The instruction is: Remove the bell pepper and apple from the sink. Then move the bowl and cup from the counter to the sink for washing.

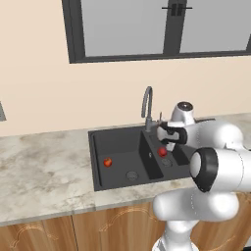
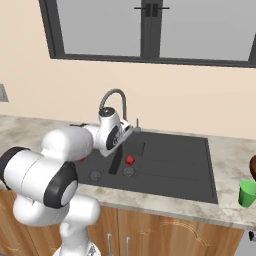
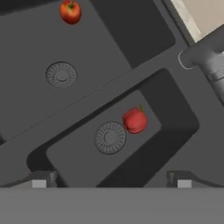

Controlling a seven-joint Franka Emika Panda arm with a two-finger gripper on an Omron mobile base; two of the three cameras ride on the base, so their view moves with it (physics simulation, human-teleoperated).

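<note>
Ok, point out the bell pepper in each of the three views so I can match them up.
Left base view: the bell pepper lies in the smaller basin, right of centre, just left of the robot's wrist.
Right base view: the bell pepper sits near the middle, right of the basin divider.
Hand view: the bell pepper is at centre, stem pointing up.
Shared landmark: the small basin's drain, right beside it.

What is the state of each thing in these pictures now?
bell pepper: lying in the small basin, beside its drain.
apple: lying in the large basin, apart from its drain.
sink: holds both fruits, no dishes in it.
cup: upright on the counter, right of the sink.
gripper: open, holding nothing, above the small basin.
faucet: no water running.
</note>
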